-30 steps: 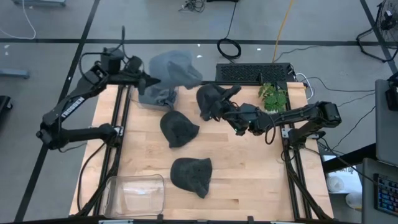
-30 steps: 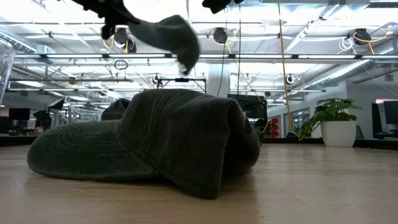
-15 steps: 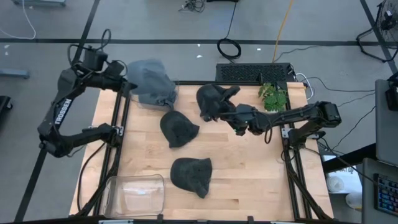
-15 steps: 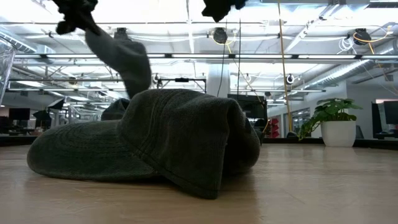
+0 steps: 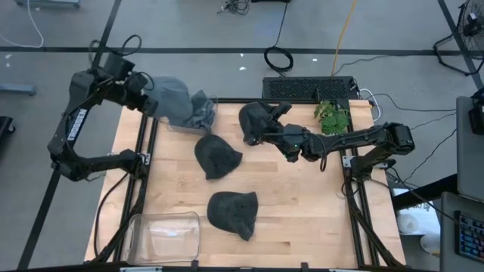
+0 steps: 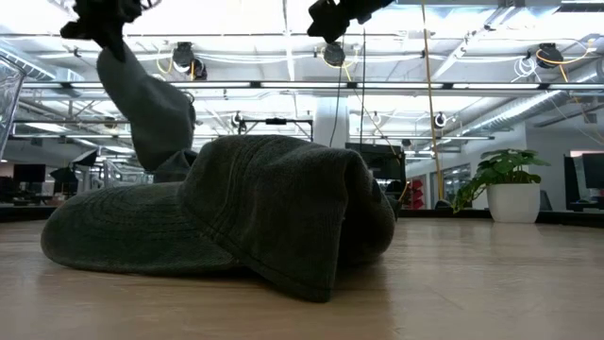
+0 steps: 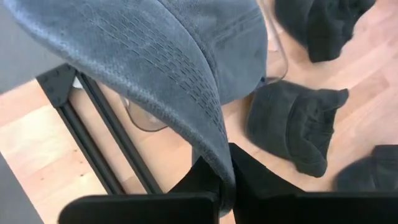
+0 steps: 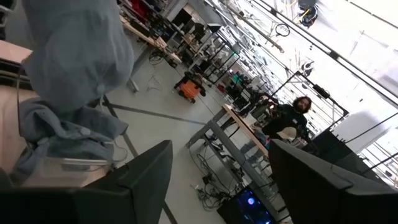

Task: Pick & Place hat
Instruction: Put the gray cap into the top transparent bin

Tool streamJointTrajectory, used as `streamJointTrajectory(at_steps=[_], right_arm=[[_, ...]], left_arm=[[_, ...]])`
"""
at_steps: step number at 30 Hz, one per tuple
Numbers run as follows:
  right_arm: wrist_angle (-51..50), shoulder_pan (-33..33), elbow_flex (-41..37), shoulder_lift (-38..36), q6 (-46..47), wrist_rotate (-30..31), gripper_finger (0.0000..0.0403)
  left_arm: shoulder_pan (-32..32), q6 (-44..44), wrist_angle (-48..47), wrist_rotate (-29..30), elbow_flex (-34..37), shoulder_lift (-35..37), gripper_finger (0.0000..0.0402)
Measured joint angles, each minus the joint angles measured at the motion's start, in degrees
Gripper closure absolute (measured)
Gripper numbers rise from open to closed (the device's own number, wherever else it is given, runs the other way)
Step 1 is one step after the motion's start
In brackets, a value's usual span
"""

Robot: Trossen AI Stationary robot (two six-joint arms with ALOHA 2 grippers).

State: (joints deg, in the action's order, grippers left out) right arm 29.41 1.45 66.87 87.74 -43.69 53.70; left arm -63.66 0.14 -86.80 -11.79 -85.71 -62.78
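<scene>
A grey-blue hat (image 5: 171, 94) hangs from my left gripper (image 5: 144, 102), which is shut on it above the table's far left corner. In the low view the hat (image 6: 149, 106) droops below that gripper (image 6: 99, 17). Under it, more grey hats (image 5: 195, 115) are piled in a clear bin. Three dark hats lie on the wood: one at the far side (image 5: 255, 121), one mid-table (image 5: 217, 156), one nearer (image 5: 233, 213). My right gripper (image 5: 282, 140) hovers open just right of the far dark hat, touching nothing. My left gripper pinches the grey-blue hat's brim edge (image 7: 219, 163) between its two fingers (image 7: 200, 175). The hat is lifted clear. Its crown (image 6: 156, 118) hangs slack below the fingers, over the pile of grey hats.
An empty clear container (image 5: 165, 234) sits at the table's near left corner. A small potted plant (image 5: 331, 117) and a black keyboard-like tray (image 5: 308, 88) stand at the far right. Bare wood lies between the nearer dark hat and the right edge. A person shows far off in the room (image 8: 297, 112).
My left gripper has carried the grey-blue hat toward the table's left, to the far left corner. The hat, first streaming out sideways, now hangs down below the fingers. My right gripper has stayed beside the far dark hat.
</scene>
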Motion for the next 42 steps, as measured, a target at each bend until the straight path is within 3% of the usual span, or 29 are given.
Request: streamJointTrajectory(at_steps=[4, 11, 13, 17, 24, 34, 42], right_arm=[[-0.6, 0.0, 0.0, 0.0, 0.2, 0.0, 0.0149], [-0.6, 0.0, 0.0, 0.0, 0.3, 0.0, 0.0149], [-0.6, 0.0, 0.0, 0.0, 0.2, 0.0, 0.0149], [-0.6, 0.0, 0.0, 0.0, 0.2, 0.0, 0.0149], [-0.6, 0.0, 0.0, 0.0, 1.7, -2.8, 0.0149], [-0.8, 0.0, 0.0, 0.0, 2.1, -2.9, 0.0149], [-0.7, 0.0, 0.0, 0.0, 2.1, -2.8, 0.0149]], left_arm=[[1.0, 1.4, 0.1, -1.0, 1.7, -4.7, 0.0393], [3.9, 7.8, 3.6, -14.0, 2.0, -10.2, 0.0393], [4.2, 7.2, 4.8, -12.6, 1.9, -10.3, 0.0393], [4.0, 5.5, 4.1, -3.7, 1.9, -10.3, 0.0393], [3.3, 3.7, 6.6, 2.3, 3.8, -10.3, 0.0393], [3.3, 3.7, 19.6, 6.7, 18.5, -10.3, 0.0384], [3.3, 5.3, 14.3, 0.2, 11.6, -9.6, 0.0392]])
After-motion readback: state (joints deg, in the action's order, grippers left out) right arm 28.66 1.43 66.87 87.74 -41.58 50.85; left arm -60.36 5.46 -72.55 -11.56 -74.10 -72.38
